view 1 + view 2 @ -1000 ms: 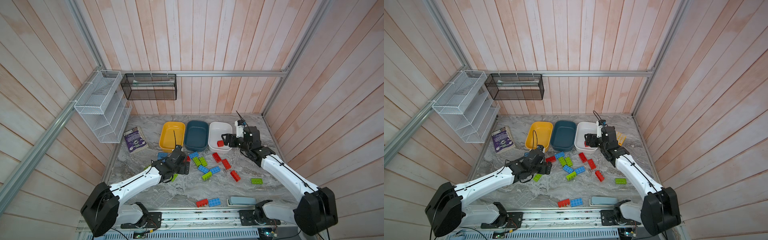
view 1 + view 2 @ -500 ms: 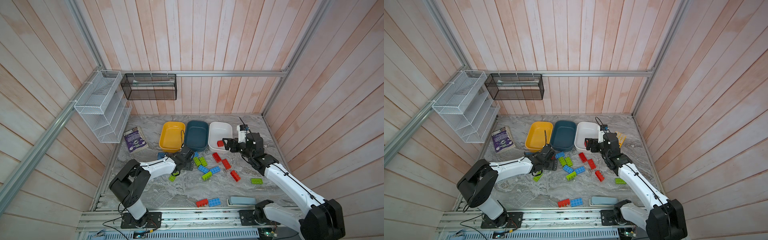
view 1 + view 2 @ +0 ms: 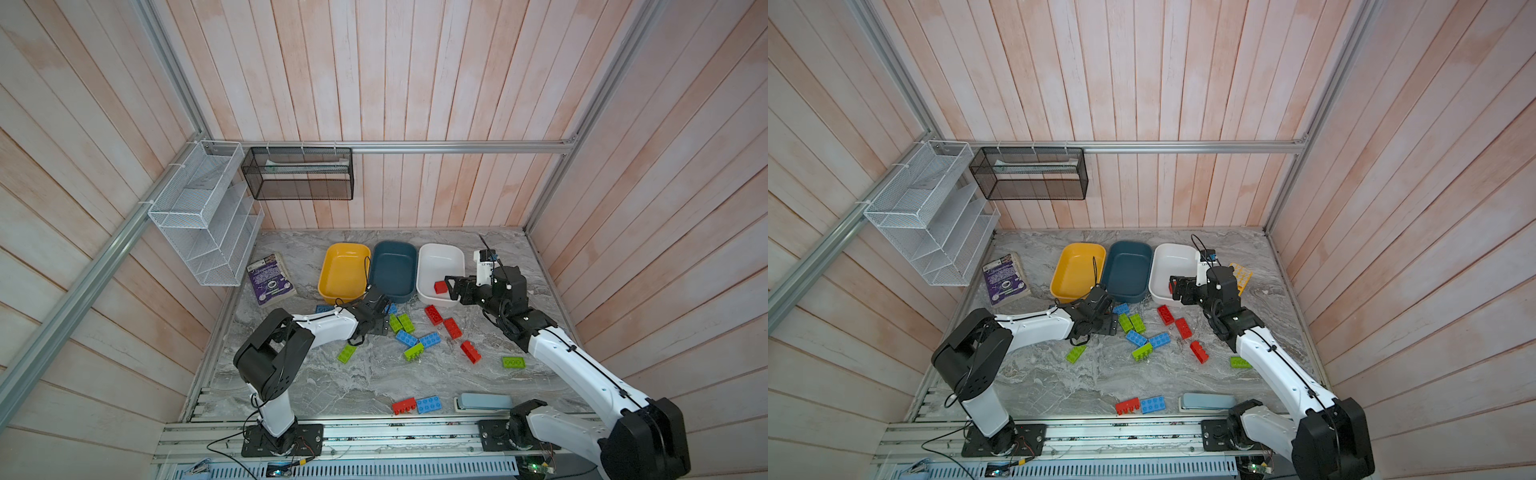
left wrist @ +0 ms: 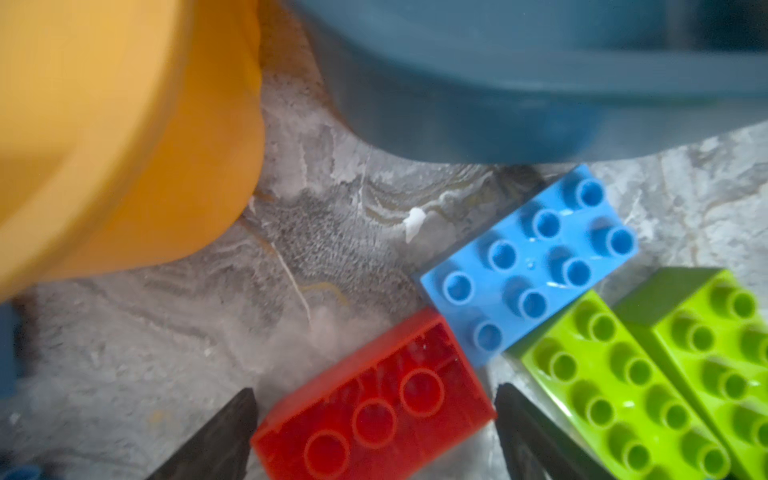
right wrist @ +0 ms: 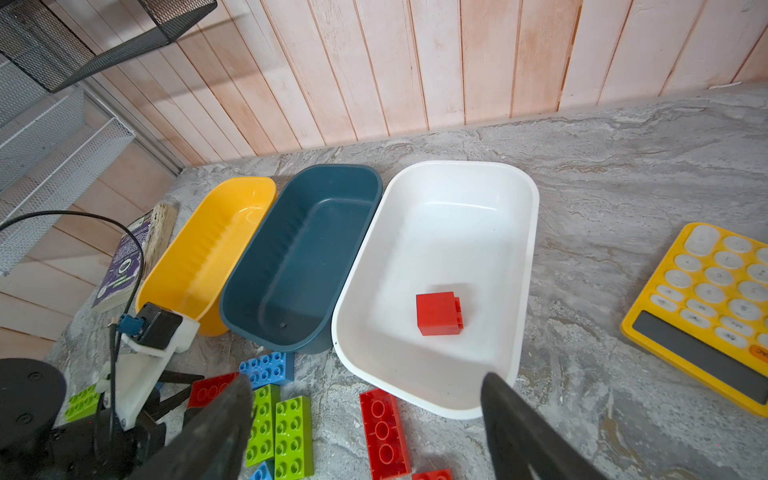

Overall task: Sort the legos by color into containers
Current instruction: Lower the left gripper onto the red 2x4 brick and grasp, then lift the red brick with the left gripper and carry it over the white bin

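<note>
Marble-patterned table (image 3: 374, 374) enclosed by pale plank walls, with three tubs in a row at its rear.

**Containers.** The teal tub (image 3: 392, 266) stands in the middle and holds nothing. The yellow tub (image 3: 344, 270), just beside it on the left in both top views, is also bare inside. The white tub (image 3: 440, 259), just beside it on the right, holds one small red brick (image 3: 440, 287) on its floor, toward the front. All other bricks lie loose on the table in front of the teal tub and to its front left and front right.

**Left gripper** (image 4: 374, 392). It is low over the table just in front of the teal tub. The jaws are parted to either side of an inverted red brick (image 4: 374, 407), hollow side up. Whether the jaw tips press on the brick cannot be told. A blue brick (image 4: 528, 262) abuts that red brick, between it and the teal tub. A lime brick (image 4: 619, 390) lies beside both.

**Right gripper** (image 5: 368, 380). It is to the right of the teal tub, raised over the white tub's front rim. The jaws are wide apart and empty.

**Obscured.**
- In both top views the left wrist covers its own jaws and the inverted red brick.
- The left wrist view shows the yellow and teal tubs only as blurred, cropped walls.
- The calculator (image 3: 1241, 274), beyond the white tub from the teal tub, is partly covered by the right arm in a top view. In the right wrist view the frame edge cuts it off.
</note>
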Controlling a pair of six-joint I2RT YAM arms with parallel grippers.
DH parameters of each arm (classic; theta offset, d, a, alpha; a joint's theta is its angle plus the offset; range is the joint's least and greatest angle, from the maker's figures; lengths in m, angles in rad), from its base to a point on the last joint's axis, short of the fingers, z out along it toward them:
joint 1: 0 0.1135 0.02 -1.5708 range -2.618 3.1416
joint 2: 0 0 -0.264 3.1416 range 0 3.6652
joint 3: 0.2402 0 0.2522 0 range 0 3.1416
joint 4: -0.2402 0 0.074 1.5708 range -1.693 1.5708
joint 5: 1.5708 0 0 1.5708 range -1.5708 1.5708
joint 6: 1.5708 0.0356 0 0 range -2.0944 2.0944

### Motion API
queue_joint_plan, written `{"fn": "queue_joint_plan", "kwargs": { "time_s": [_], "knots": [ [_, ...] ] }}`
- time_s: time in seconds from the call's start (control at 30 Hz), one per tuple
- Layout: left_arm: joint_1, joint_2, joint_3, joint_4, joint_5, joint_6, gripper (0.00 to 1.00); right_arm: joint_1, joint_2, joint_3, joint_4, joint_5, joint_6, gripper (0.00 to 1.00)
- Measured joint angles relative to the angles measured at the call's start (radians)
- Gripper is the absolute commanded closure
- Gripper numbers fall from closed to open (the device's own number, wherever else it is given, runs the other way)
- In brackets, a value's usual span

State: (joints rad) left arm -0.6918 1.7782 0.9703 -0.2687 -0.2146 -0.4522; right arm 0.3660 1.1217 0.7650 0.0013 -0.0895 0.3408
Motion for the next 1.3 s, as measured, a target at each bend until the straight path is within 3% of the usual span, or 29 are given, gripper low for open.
{"fn": "queue_joint_plan", "kwargs": {
  "time_s": [0.4, 0.77, 1.07, 1.3],
  "knots": [
    [0.0, 0.012, 0.01, 0.023, 0.012, 0.024, 0.34, 0.0, 0.0, -0.003, 0.002, -0.007, 0.0, 0.18],
    [0.002, -0.01, 0.001, 0.02, 0.023, 0.022, 0.36, 0.007, 0.0, -0.003, 0.001, -0.014, -0.001, 0.18],
    [-0.028, -0.208, -0.011, -0.042, 0.047, 0.023, 0.36, 0.03, -0.007, -0.011, 0.0, -0.015, 0.0, 0.18],
    [-0.033, -0.233, 0.116, -0.103, 0.095, 0.061, 0.36, 0.032, -0.104, -0.067, -0.005, 0.023, 0.009, 0.18]
  ]
}}
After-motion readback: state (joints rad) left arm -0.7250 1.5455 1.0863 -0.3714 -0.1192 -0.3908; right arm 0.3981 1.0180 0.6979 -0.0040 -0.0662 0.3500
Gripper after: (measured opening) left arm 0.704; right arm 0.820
